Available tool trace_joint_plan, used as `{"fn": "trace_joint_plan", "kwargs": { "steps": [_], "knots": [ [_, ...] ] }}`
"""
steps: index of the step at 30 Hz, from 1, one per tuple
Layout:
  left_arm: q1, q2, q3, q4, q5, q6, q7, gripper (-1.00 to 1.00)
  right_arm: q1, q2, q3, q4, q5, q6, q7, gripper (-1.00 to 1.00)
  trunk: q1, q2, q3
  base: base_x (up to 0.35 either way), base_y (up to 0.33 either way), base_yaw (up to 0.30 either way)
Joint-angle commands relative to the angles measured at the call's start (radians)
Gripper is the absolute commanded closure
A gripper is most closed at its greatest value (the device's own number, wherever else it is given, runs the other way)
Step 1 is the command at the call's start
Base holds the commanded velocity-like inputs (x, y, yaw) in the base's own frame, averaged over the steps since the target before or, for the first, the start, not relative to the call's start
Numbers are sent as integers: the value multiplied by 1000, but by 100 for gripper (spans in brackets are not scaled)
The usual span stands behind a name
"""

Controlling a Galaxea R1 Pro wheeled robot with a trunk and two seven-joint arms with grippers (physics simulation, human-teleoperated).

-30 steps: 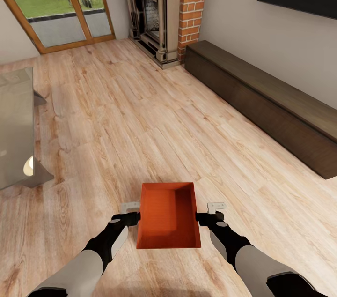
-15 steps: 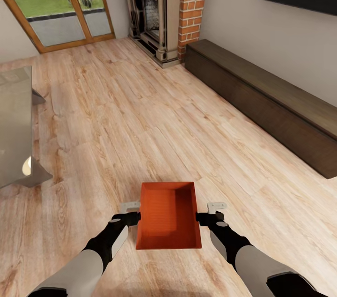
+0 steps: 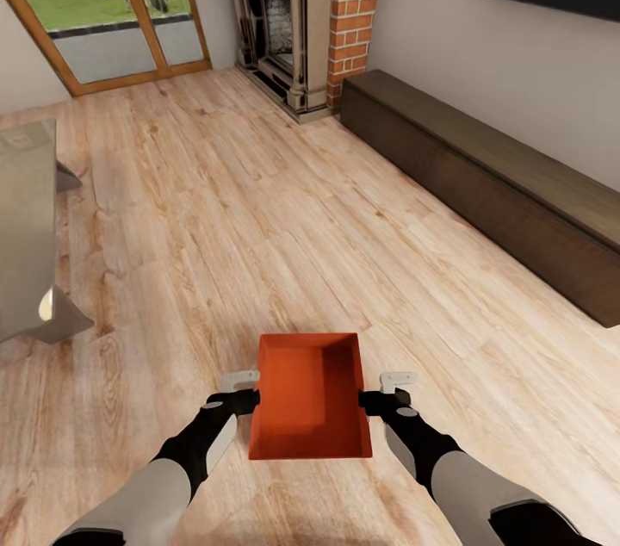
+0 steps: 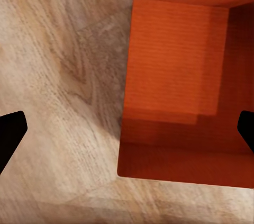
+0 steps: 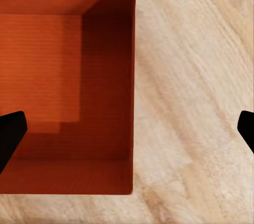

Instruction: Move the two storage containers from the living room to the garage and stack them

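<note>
red-orange storage container [image 3: 311, 396] riding between left gripper [image 3: 240, 389] and right gripper [image 3: 386, 389] above grainy wood plank floor [image 3: 258, 210], plain tapered walls, fingers spread wide straddling each side wall, contact unclear

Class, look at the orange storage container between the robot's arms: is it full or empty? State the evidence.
Empty. The storage container shows a bare orange bottom and inner walls in the head view and both wrist views; nothing lies inside.

Brick fireplace [image 3: 297, 21], dark low cabinet [image 3: 491, 184], glass door [image 3: 112, 3].
</note>
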Motion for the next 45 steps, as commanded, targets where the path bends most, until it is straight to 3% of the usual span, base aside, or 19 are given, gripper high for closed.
{"fn": "trace_joint_plan", "kwargs": {
  "steps": [1,5,45],
  "knots": [
    [0,0,-2,-2,10,5,4,-100,-1,3,8,1,-9,-3,-3,-100,4,-8,-4,0,0,0],
    [0,0,-2,-3,9,5,3,-100,-1,20,7,1,-10,-2,9,-100,19,-36,-16,0,0,0],
    [0,4,-12,13,-3,6,4,-100,-1,14,4,24,-9,-5,11,-100,173,-316,-142,0,0,0]
  ]
}}
